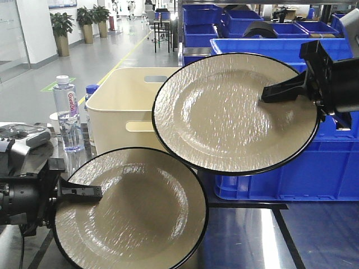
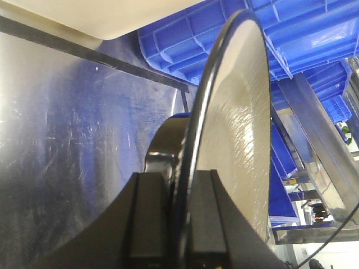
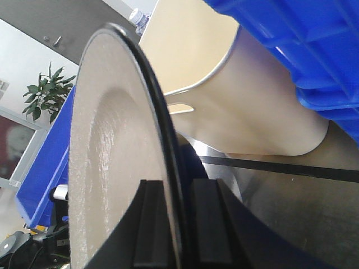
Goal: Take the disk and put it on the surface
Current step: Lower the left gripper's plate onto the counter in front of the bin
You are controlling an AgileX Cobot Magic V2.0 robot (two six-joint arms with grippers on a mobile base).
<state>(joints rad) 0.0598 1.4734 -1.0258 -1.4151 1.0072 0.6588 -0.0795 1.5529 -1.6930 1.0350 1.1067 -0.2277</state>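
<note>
left disk (image 1: 134, 216), right disk (image 1: 224, 115), rims between fingers (image 1: 79, 193)

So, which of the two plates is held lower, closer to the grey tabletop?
The lower-left plate, clamped in the left arm's jaws; the other plate hangs higher, in front of the blue crates.

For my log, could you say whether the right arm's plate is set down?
Not down: plate hangs airborne, rim clamped by right end effector.
</note>
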